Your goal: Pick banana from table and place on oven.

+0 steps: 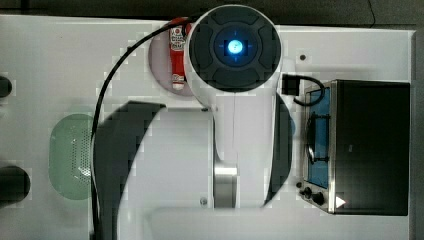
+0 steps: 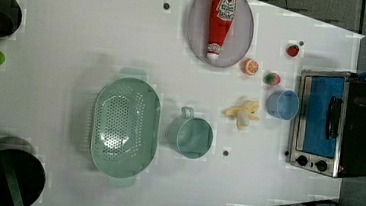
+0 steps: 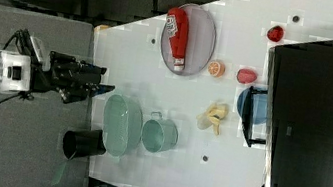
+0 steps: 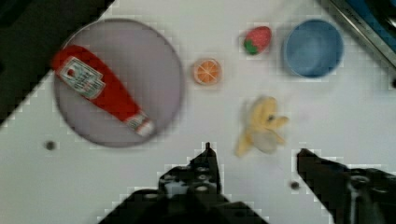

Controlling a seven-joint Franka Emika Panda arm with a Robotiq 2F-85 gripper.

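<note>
Basically nothing done yet | banana [image 4: 262, 125] lies on worktop [image 2: 75, 48] just beside blue cup [image 4: 313, 47], near oven [image 2: 332, 121] | tool [image 4: 254, 156] spread, empty, clear of banana | left: reach, grasp, lift, place on oven's black top

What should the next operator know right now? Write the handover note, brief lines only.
End effector: open, empty, high above the table.
Banana: on the table between the blue cup and the green cup, clear of both.
Oven: door shut, top bare.
Done: nothing yet.
Left: descend, grasp banana, lift, place on oven top.
</note>
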